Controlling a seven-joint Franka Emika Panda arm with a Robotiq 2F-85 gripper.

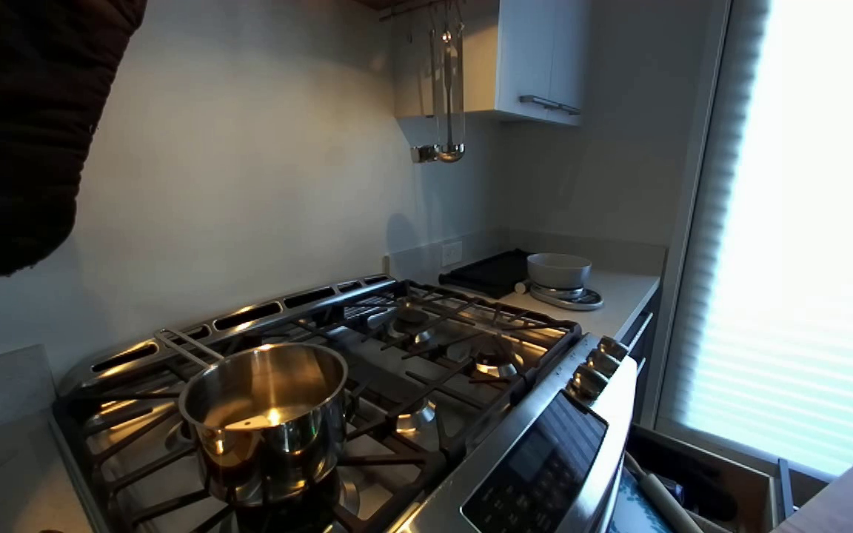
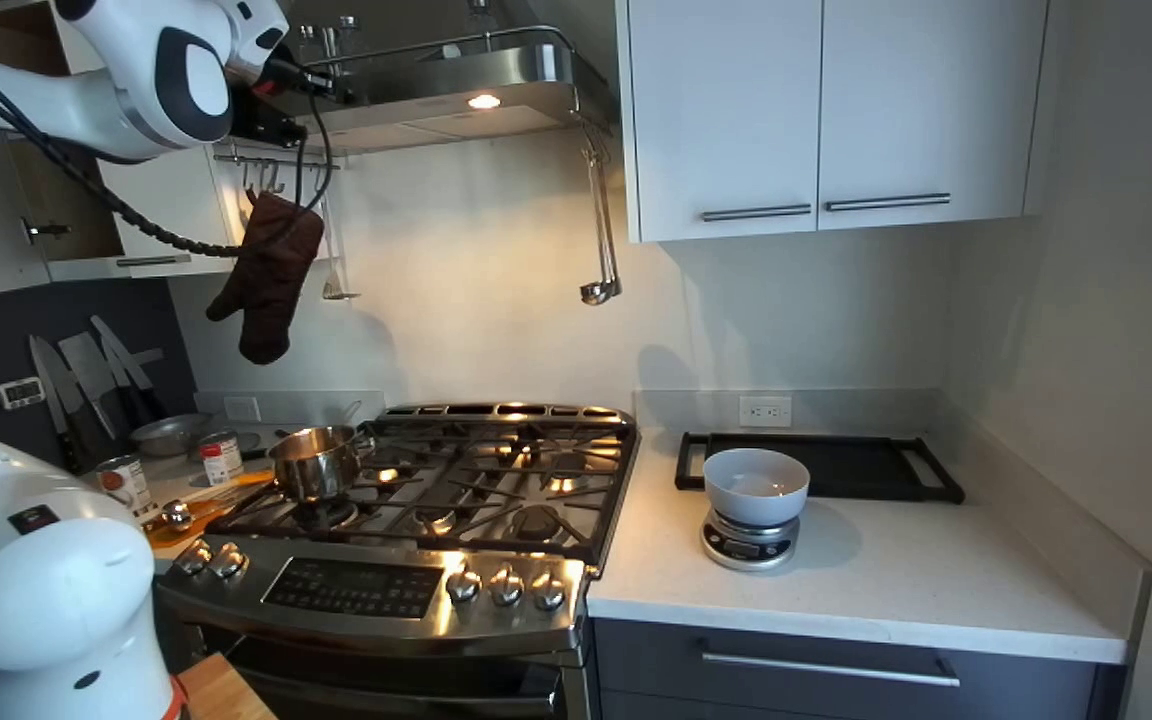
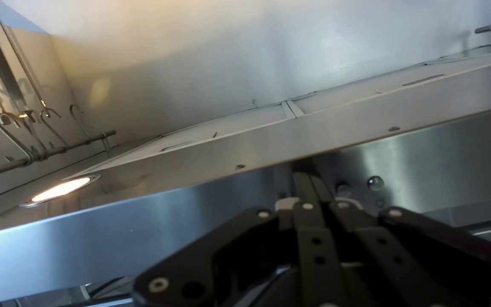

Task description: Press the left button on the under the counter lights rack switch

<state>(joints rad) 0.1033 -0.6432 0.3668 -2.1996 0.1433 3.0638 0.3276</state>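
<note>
By the hood (image 3: 211, 204), the tool (image 3: 313, 185) is closed, contact unclear.

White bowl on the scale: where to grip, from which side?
Probably the rim of the white bowl, on the side away from the black tray, straight from above: it sits upright, mouth up, no handle showing, and narrows toward the scale, so a low side grip might slip.

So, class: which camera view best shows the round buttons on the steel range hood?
The wrist view: it shows the round buttons close up, beside the hand. They cannot be made out in either exterior view, though the steel range hood is partly visible in an exterior view.
</note>
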